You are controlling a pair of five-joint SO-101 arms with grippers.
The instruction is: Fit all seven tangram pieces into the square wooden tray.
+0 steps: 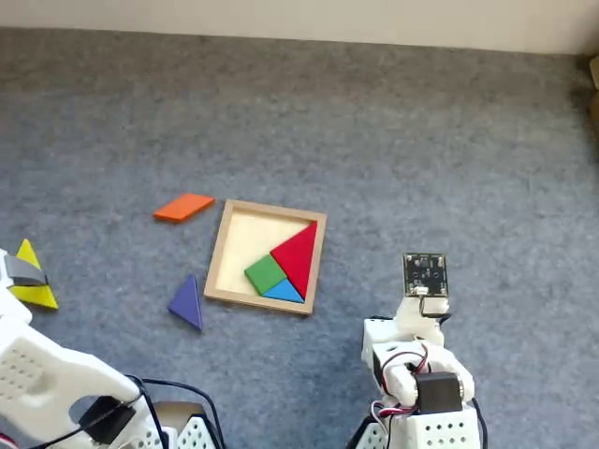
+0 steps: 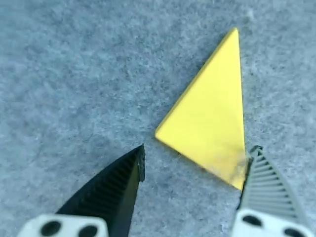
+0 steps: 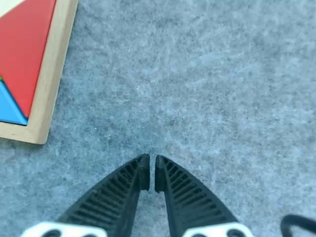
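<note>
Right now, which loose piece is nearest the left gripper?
The yellow triangle, right at the open left gripper; the orange piece and purple triangle lie far off, beside the tray.

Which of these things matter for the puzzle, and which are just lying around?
Job in hand:
wooden tray; red triangle, green square and blue triangle inside it; orange parallelogram, purple triangle and yellow triangle loose outside it; left gripper, open over the yellow triangle; right gripper, shut.

Just there:
grey carpet; black cable by the right arm.
</note>
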